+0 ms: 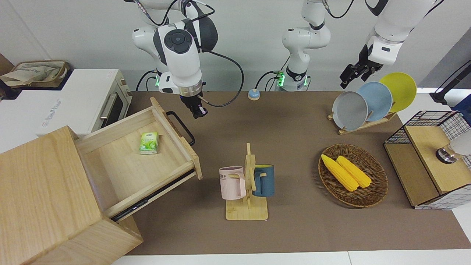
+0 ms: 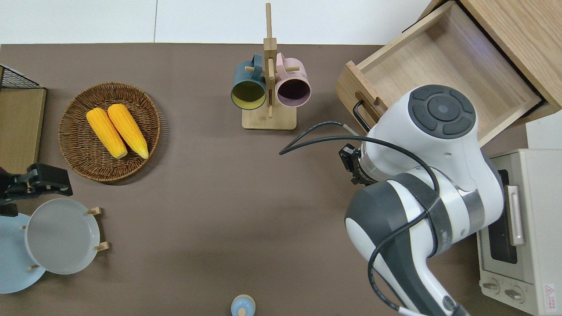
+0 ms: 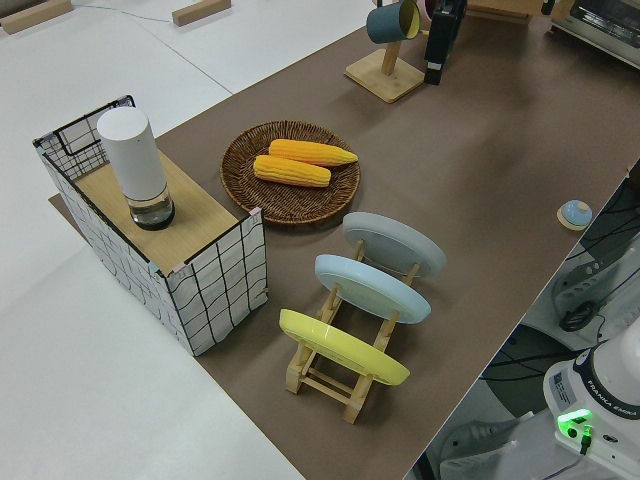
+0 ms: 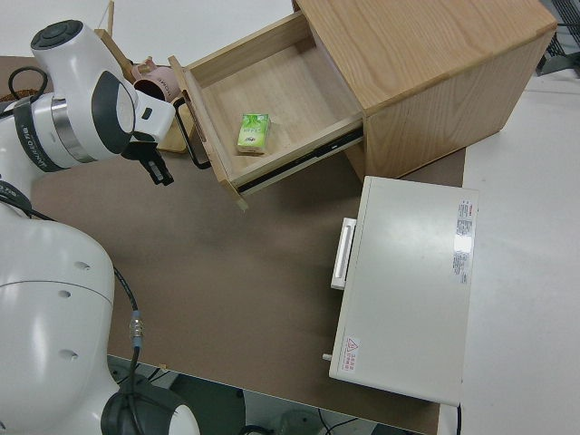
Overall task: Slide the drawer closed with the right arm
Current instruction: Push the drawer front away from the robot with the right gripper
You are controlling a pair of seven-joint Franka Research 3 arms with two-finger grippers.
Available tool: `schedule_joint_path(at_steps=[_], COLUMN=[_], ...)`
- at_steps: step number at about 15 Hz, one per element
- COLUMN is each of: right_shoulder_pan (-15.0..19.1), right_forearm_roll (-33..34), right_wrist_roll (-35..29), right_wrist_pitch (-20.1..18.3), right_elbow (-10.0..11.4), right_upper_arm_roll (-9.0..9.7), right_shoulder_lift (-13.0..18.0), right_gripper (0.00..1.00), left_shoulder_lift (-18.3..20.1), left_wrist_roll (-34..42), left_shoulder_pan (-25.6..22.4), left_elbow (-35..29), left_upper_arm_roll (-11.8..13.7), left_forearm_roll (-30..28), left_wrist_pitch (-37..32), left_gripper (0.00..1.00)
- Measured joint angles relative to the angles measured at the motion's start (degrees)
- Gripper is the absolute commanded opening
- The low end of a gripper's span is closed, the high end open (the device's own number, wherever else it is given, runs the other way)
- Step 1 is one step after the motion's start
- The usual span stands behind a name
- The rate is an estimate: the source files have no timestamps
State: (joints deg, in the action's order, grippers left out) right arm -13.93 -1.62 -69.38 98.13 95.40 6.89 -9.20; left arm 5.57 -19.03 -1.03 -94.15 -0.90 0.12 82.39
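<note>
While drawer (image 1: pixel 147 158) gapes wide open, hovering just beside handle (image 1: pixel 181 127), right gripper (image 1: pixel 198 111) shut; push pending.

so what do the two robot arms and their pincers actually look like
Both arms are glossy white and jointed. The right arm has dark grey elbow sections, a round dark grey cap with button shapes, a looping black cable and a silver wrist ring above its black two-finger pincer. The left arm ends in a black pincer.
</note>
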Motion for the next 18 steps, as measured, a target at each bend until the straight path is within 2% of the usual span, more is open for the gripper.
schedule_joint_path(at_steps=[3,14,18], right_shoulder_pan=[0.0,0.0,0.0], right_forearm_roll=[0.5,1.1,1.1], right_wrist_roll=[0.5,3.6,6.1], right_wrist_pitch=[0.6,5.1,5.6], right_elbow=[0.0,0.0,0.0], right_upper_arm_roll=[-1.5,-4.25,-5.33], right_shoulder_lift=[-0.6,-1.0,-1.2], right_gripper=[0.012,0.0,0.0], left_shoulder_lift=[0.0,0.0,0.0], left_wrist_roll=[0.0,0.0,0.0], left_shoulder_pan=[0.0,0.0,0.0], left_elbow=[0.0,0.0,0.0], left_upper_arm_roll=[0.0,0.0,0.0], left_forearm_roll=[0.0,0.0,0.0], left_wrist_pitch=[0.0,0.0,0.0], left_gripper=[0.99,0.99,0.99])
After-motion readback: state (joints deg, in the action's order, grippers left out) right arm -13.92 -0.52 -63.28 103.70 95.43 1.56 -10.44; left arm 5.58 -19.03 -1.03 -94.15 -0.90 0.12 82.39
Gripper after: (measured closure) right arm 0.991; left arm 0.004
